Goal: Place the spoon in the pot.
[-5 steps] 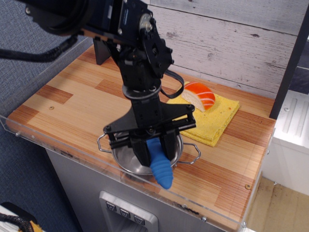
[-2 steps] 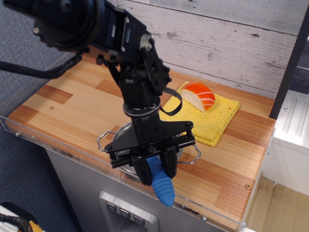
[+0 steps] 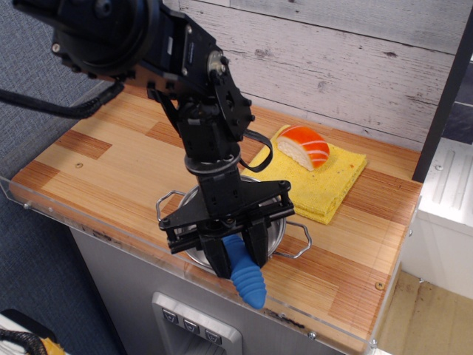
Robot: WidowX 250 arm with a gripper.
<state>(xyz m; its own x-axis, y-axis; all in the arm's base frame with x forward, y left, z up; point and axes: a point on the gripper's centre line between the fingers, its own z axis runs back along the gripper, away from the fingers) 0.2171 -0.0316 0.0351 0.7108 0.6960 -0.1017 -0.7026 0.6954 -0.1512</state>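
My gripper [image 3: 238, 260] is shut on the spoon's thick ribbed blue handle [image 3: 246, 276], which sticks out below the fingers toward the table's front edge. The spoon's metal bowl is hidden behind the gripper. The shallow steel pot [image 3: 194, 248] with wire loop handles [image 3: 299, 238] sits on the wooden table right under and behind the gripper, mostly covered by it. I cannot tell whether the spoon's bowl touches the pot.
A yellow cloth [image 3: 336, 176] lies at the back right with an orange and white sushi piece [image 3: 304, 146] on it. A clear acrylic rim [image 3: 89, 222] runs along the table's front edge. A plank wall stands behind the table.
The gripper with the spoon moved forward and down over the pot's front rim, then shifted slightly. The pot has slid a little to the right.
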